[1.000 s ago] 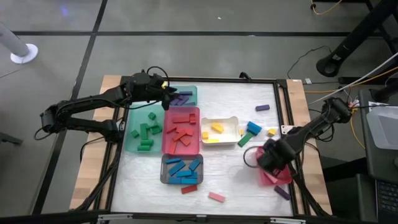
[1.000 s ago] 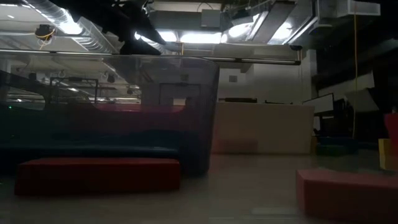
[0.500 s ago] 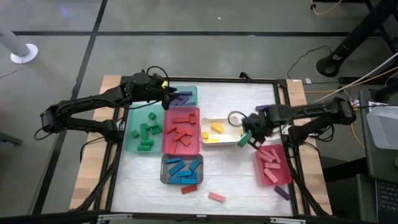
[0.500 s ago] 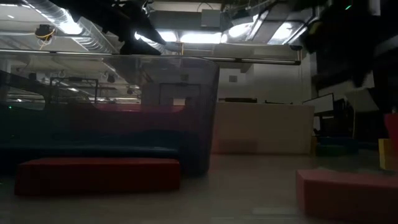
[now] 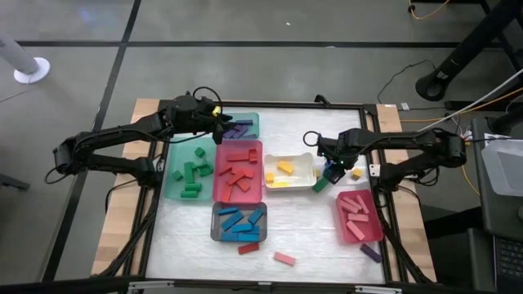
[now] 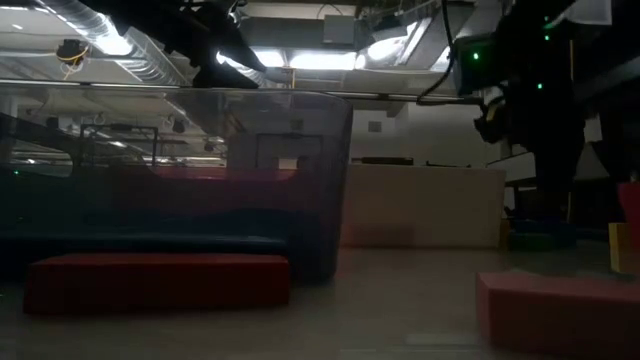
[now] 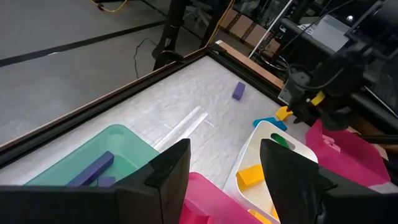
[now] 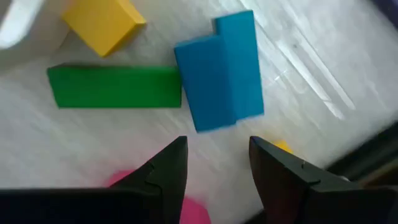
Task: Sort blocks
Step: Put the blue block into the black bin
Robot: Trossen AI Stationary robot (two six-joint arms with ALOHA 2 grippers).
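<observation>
Counter: we see a white work surface in a dark frame, carrying several shallow trays and loose blocks.

Left hand: it hangs over the teal tray at the far left of the tray group; its fingers stand apart with nothing between them, so we read it as open.

Right hand: it sits low over the loose blocks just right of the white tray. In the right wrist view its two fingers are spread (a gap shows between them) with nothing held; the blue block lies just ahead of the tips.

Blocks near the right hand: a green bar touches the blue block end to side, and a yellow block lies beyond it.

Sorted blocks: green pieces fill the green tray, red pieces the red tray, blue pieces the grey tray, pink pieces the pink tray, yellow pieces the white tray, and purple bars lie in the teal tray.

Loose blocks: we note a purple block toward the far edge, a pink block and a red block near the front, and a purple block beside the pink tray.

Low view: too dark for us to tell blocks apart.
</observation>
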